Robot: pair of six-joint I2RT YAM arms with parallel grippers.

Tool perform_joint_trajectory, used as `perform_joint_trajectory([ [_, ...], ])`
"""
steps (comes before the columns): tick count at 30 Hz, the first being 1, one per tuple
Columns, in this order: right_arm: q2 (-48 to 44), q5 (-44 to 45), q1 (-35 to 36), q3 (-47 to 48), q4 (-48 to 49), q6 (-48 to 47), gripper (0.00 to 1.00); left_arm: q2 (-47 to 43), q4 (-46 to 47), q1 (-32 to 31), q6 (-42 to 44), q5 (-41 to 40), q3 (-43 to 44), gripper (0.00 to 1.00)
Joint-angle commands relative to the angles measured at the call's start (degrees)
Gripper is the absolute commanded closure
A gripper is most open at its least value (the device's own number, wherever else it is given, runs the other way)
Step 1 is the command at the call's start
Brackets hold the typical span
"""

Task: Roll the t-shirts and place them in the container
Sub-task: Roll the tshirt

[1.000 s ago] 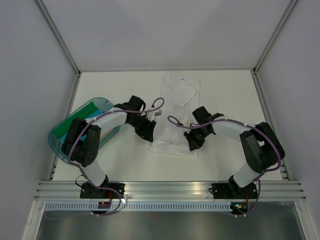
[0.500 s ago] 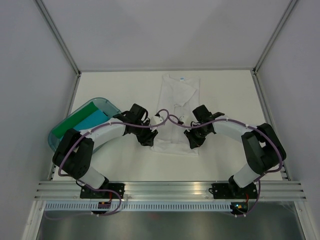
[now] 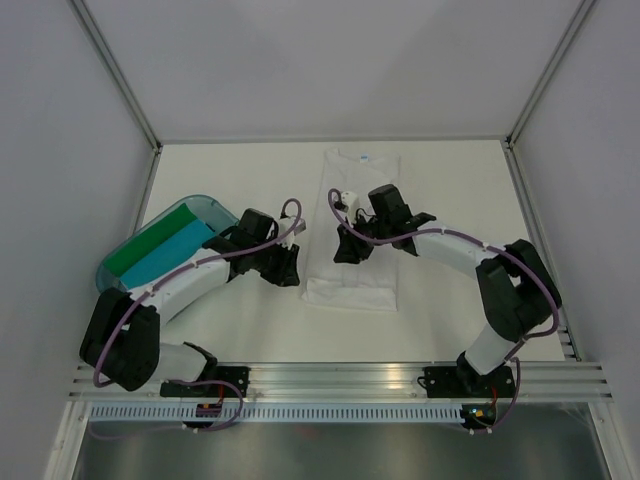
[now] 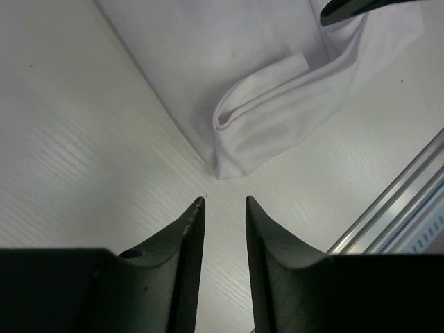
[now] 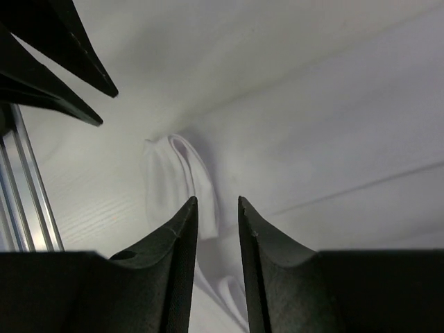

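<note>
A white t-shirt (image 3: 362, 200) lies flat in a long strip on the table, blue neck label at the far end. Its near hem is turned over into a short loose roll (image 4: 267, 121) (image 5: 177, 177). My left gripper (image 3: 288, 270) (image 4: 223, 201) hovers over bare table just left of the roll's corner, open, with nothing between its fingers. Above the shirt's left half hangs my right gripper (image 3: 343, 250) (image 5: 216, 201), also open, with cloth under it but none in its grasp. Green (image 3: 150, 243) and turquoise (image 3: 172, 258) rolls lie in the tub.
The translucent teal tub (image 3: 105, 280) sits at the left edge under my left arm. An aluminium rail (image 3: 340, 378) (image 4: 409, 201) runs along the near edge. Walls close off the table on three sides. The two grippers are close together over the shirt's near left corner.
My right gripper has opened, let go of the hem and moved left and farther up the shirt. My left gripper has stayed just left of the cloth and narrowed a little.
</note>
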Motion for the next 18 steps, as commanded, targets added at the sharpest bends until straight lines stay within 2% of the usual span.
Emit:
perform_joint_trajectory([
  [1, 2.9, -6.1, 1.3, -1.6, 14.5, 6.6, 0.64, -3.4, 2.1, 0.4, -15.9, 1.8, -3.9, 0.64],
  [5, 4.4, -6.9, 5.7, -1.3, 13.3, 0.1, 0.62, -3.3, 6.9, 0.4, -20.7, 1.1, -9.9, 0.64],
  [8, 6.8, -7.4, 7.1, -1.2, 14.3, -0.3, 0.58, -4.0, 13.4, 0.4, -21.1, -0.7, -11.5, 0.64],
  [18, 10.6, -8.2, 7.4, -2.0, 16.4, -2.5, 0.56, -1.5, 16.3, 0.4, -23.0, -1.7, -13.5, 0.58],
])
